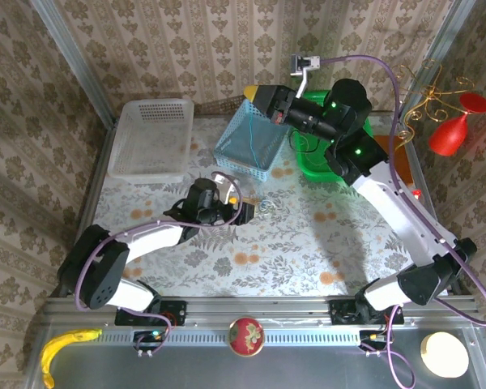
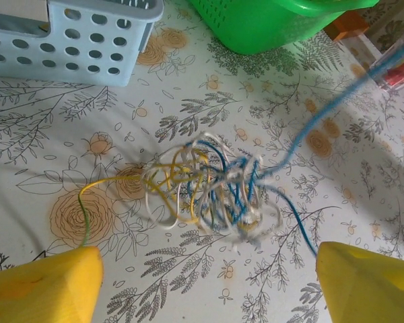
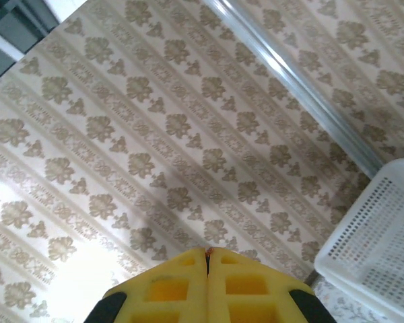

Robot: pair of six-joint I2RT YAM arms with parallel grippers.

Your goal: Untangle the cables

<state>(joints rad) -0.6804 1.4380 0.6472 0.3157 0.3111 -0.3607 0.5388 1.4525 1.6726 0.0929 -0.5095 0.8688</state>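
The cables lie as a loose knot (image 2: 209, 185) of blue, white and yellow strands on the flowered table, also seen in the top view as a small tangle (image 1: 267, 204). My left gripper (image 2: 205, 289) hovers just short of the knot, open, with its yellow fingers (image 2: 40, 286) wide apart and nothing between them. One yellow strand (image 2: 101, 185) trails left on the cloth. A blue strand (image 2: 323, 114) rises taut from the knot toward the upper right. It runs up over the blue basket as a thin blue line (image 1: 248, 136) to my right gripper (image 1: 251, 93), which is raised high and shut (image 3: 207, 259) on its end.
A blue basket (image 1: 245, 146) and a green basket (image 1: 324, 162) stand just behind the knot, and a white tray (image 1: 151, 136) sits at the back left. A red goblet (image 1: 449, 134) hangs off the right edge. Open tablecloth (image 1: 292, 251) lies in front.
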